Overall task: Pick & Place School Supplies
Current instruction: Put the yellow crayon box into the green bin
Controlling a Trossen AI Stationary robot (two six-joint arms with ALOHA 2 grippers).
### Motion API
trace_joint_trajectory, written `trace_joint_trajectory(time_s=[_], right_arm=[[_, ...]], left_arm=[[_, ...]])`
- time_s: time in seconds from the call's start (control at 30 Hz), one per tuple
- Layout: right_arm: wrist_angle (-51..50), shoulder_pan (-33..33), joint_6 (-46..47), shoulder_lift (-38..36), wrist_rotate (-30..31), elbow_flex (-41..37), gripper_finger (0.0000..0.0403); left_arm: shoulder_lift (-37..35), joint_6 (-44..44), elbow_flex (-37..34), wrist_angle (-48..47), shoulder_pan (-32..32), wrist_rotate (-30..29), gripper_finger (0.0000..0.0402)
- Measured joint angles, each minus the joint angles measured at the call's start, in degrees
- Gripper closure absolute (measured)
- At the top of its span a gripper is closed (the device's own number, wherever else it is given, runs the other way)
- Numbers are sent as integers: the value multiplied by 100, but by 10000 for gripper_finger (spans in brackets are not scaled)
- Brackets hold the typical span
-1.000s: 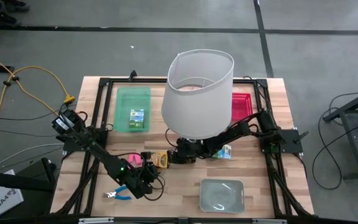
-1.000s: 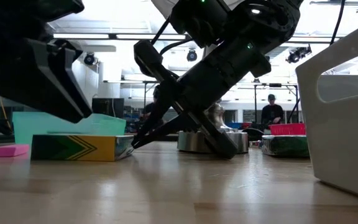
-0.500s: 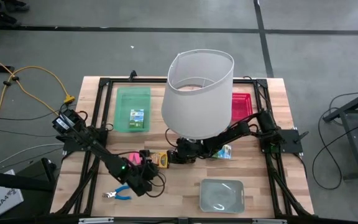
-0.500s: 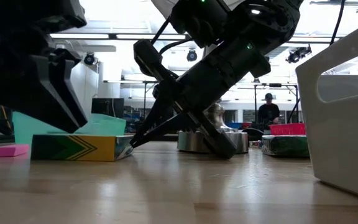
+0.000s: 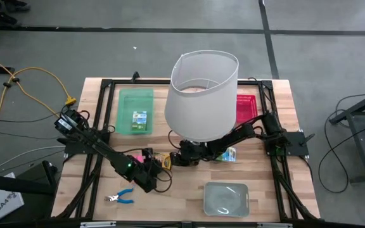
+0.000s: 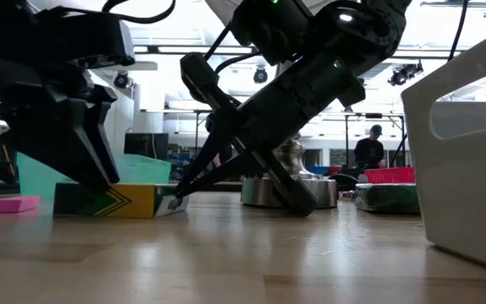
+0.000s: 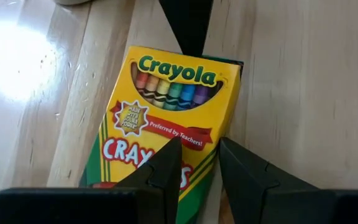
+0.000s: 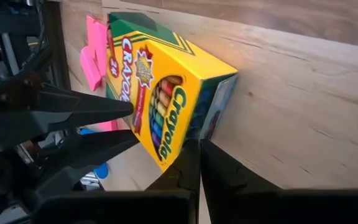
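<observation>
A yellow-and-green Crayola crayon box (image 5: pixel 163 161) lies flat on the table's wood. My left gripper (image 7: pixel 201 168) is open just above the box's end away from the flap (image 7: pixel 123 155). One finger is over the printed face and the other over the table beside the box's long edge. My right gripper (image 8: pixel 199 146) is shut at the box's flap end. Pink erasers (image 8: pixel 92 56) lie beside the box. A blue-handled tool (image 5: pixel 122 196) lies near the front edge. A second small box (image 5: pixel 229 154) lies by the lampshade, and a third (image 5: pixel 139 119) lies in the green tray. My left gripper stands astride the crayon box's long edge (image 7: pixel 211 163), pointing down; I cannot tell whether its fingers touch the box. My right gripper touches the box's flap end (image 7: pixel 188 57) with its shut fingertips (image 6: pixel 178 196), slanting down from the table's right. The box lies flat on the table.
A big white lampshade (image 5: pixel 201 95) stands over the table's middle, above my right arm. A green tray (image 5: pixel 127 101) is at the far left, a red tray (image 5: pixel 247 107) at the far right and a clear grey tray (image 5: pixel 225 197) near the front. People stand in the room behind.
My left gripper has gone from beside the blue-handled tool toward the table's far edge and down onto the crayon box. My right gripper has stayed at the box's flap end.
</observation>
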Motion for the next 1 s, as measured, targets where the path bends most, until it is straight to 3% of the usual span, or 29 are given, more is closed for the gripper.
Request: trace_joint_trajectory(time_s=[1.0], right_arm=[[-5, 7, -178, 0, -57, -2, 400]], left_arm=[[311, 171, -14, 358, 106, 229, 302]])
